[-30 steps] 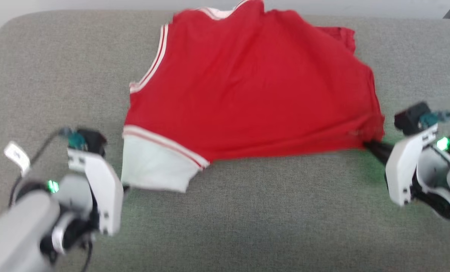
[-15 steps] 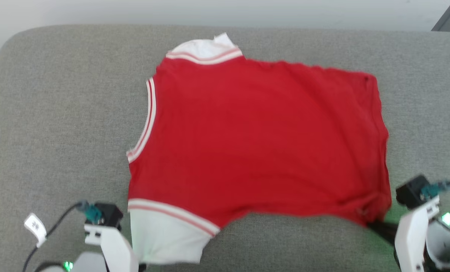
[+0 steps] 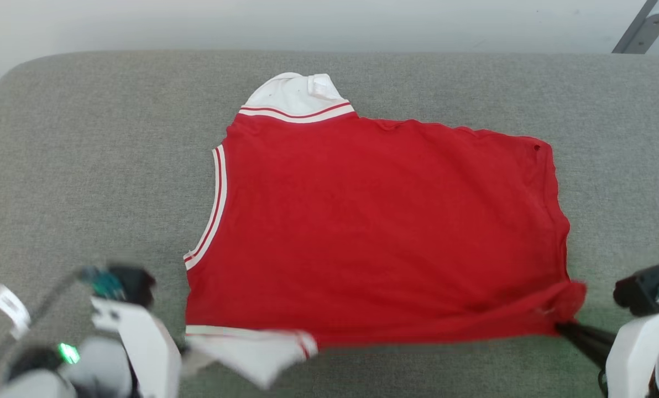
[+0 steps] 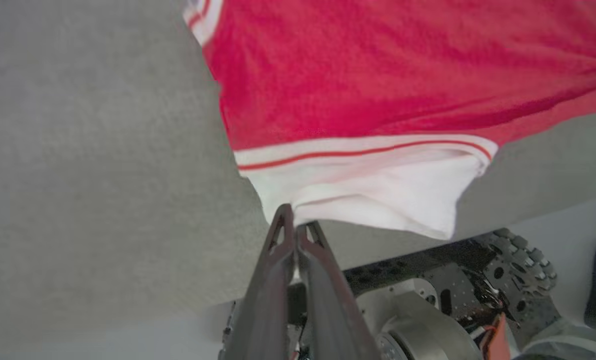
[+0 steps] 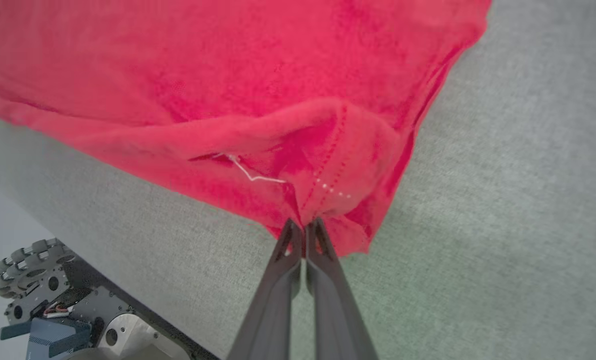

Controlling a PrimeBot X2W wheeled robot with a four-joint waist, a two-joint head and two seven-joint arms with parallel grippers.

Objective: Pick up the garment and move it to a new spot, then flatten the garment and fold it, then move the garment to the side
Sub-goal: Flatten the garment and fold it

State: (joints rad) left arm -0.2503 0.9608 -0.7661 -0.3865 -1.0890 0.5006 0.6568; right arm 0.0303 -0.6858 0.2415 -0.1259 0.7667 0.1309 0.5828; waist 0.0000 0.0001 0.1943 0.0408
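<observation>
**Head view:** The left gripper (image 3: 187, 350), at 7 o'clock, is clamped on the near white sleeve (image 3: 252, 354) of the garment (image 3: 374, 232). The right gripper (image 3: 563, 329), at 4 o'clock, is pinched tight on the red hem corner. The garment lies plain red side up at the centre of a grey padded surface (image 3: 86, 166), spread nearly flat. Two white sleeves can be counted: the near one at 7 o'clock and the far sleeve (image 3: 296, 94) at 12. One white tag (image 3: 9, 304) on the left arm's cable is too blurred to read.

**Left wrist view:** The left gripper (image 4: 292, 222), its two fingers pressed together, grips the sleeve's edge. The garment (image 4: 378, 75) spreads from 12 to 3 o'clock, with one roller wheel (image 4: 520, 250) at 4.

**Right wrist view:** The right gripper (image 5: 304, 226) bites the bunched corner of the garment (image 5: 203, 75). One loose white thread (image 5: 252, 175) lies at 11 o'clock of the tips, and one roller wheel (image 5: 28, 260) sits at 8.
</observation>
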